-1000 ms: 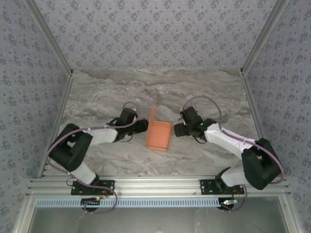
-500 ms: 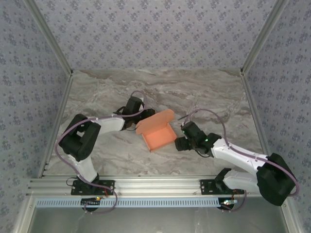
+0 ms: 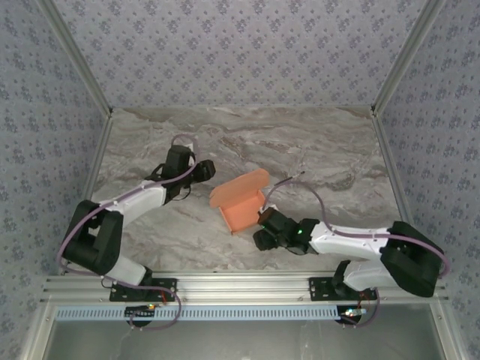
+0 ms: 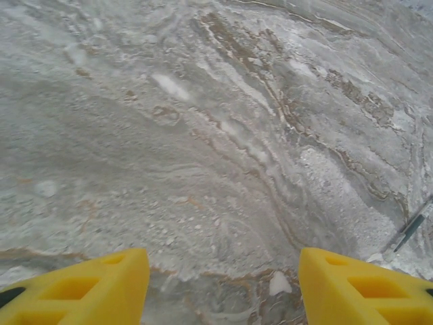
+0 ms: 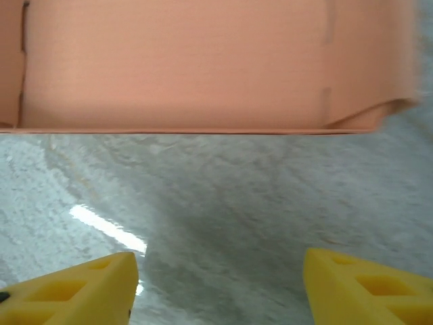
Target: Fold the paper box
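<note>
The paper box (image 3: pixel 241 204) is a salmon-orange open tray lying on the marble table (image 3: pixel 322 150), its rounded lid flap (image 3: pixel 238 184) standing up on the far side. My left gripper (image 3: pixel 207 169) hovers left of the box, apart from it, and is open. In the left wrist view the yellow fingertips (image 4: pixel 101 288) of the left gripper (image 4: pixel 223 288) frame bare marble. My right gripper (image 3: pixel 261 223) sits at the box's near right corner, open. In the right wrist view the box wall (image 5: pixel 203 68) stands just ahead of the right gripper (image 5: pixel 220 288), with nothing between its fingertips (image 5: pixel 358 288).
Patterned walls close in the table on three sides, with metal frame posts (image 3: pixel 390 75) at the corners. An aluminium rail (image 3: pixel 240 285) runs along the near edge by both arm bases. A thin pen-like tool lies on the marble right of the box.
The left gripper has pulled back to the left, away from the box. The right arm has swung down and left to the box's near corner. The box turned slightly.
</note>
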